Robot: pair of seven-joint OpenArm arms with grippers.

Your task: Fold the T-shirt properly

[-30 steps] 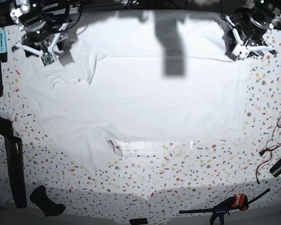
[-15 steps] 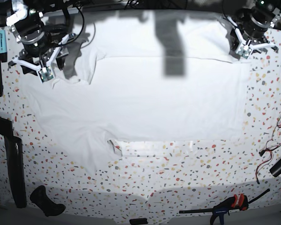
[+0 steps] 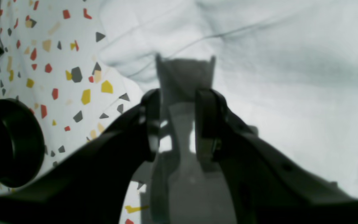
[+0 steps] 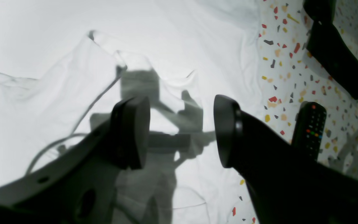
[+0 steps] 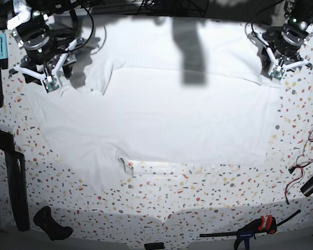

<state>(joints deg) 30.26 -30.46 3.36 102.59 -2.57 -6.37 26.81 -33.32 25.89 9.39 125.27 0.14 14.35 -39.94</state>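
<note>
Both arms shifted since a second ago: the right pincer [image 5: 48, 78] rose above the bunched sleeve at the base view's upper left, the left pincer [image 5: 278, 70] slid down toward the shirt's far-right corner. T-shirt [image 5: 156, 114] lies spread flat across the tabletop [image 5: 208, 198], long axis running left-right in the base view, partly folded, one sleeve crumpled under the right arm. Right pincer [image 4: 179, 130] hangs jaws apart directly over the creased cloth, nothing between them; remote [image 4: 309, 130] just beside on bare tabletop. Left pincer [image 3: 177, 124] has jaws nearly together, narrow gap, seemingly empty; shirt edge lies ahead of and below it, black round object [image 3: 8, 143] off to its side. Likely next: each arm pinches its own near corner, which lies ahead of its tips. Left arm looks closer to cloth contact.
</note>
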